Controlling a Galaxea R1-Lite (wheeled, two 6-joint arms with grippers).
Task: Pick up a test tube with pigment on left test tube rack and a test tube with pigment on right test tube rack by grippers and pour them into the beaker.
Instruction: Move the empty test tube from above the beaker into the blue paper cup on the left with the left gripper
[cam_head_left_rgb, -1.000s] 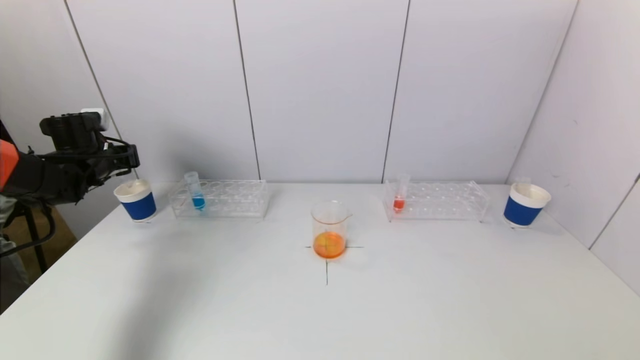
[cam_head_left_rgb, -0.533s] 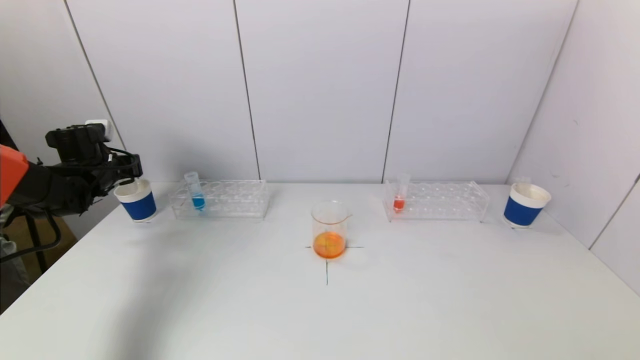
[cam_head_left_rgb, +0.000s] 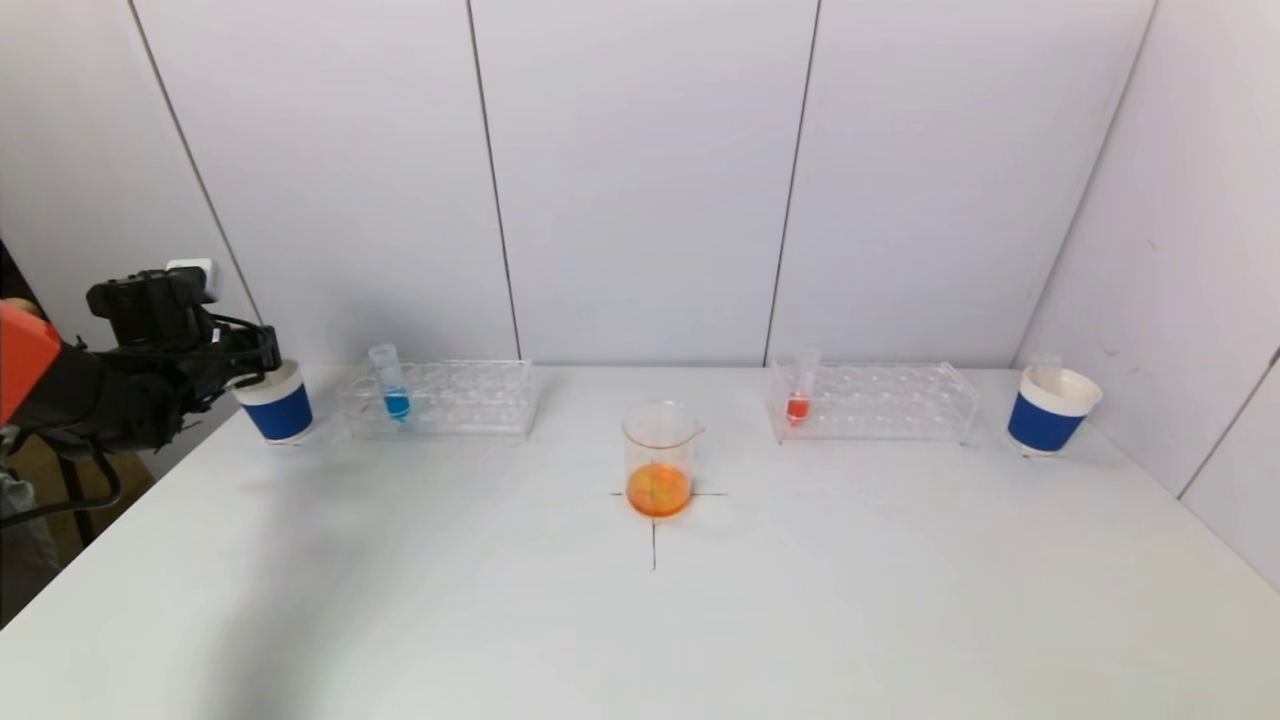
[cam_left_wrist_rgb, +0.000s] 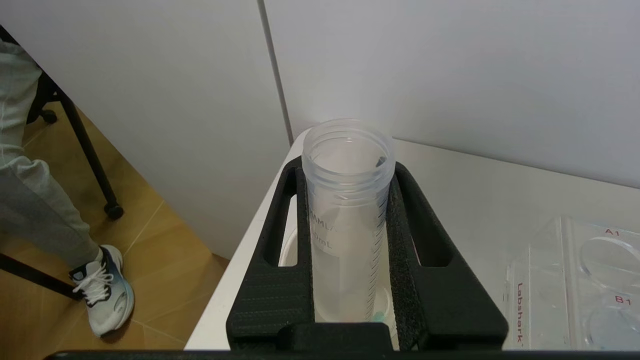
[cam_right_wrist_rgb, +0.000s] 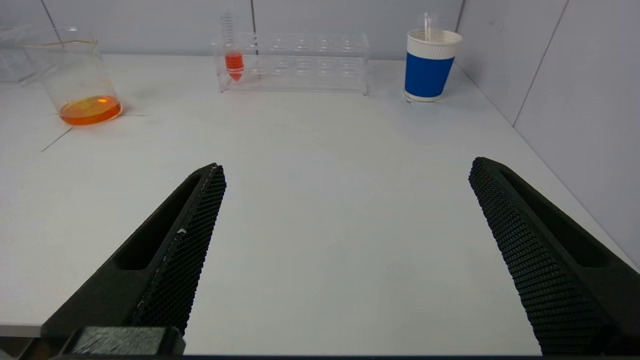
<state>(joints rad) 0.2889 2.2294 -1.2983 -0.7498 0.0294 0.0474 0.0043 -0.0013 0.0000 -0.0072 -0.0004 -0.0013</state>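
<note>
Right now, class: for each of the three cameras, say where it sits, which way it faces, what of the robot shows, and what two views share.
Head: high on the robot, looking forward and down at the table; left end effector over the left cup.
Left wrist: on the left arm, facing along its fingers clamping an empty tube.
Right wrist: low, facing across the table; right end effector open.
Shared: head and right wrist both show the beaker.
</note>
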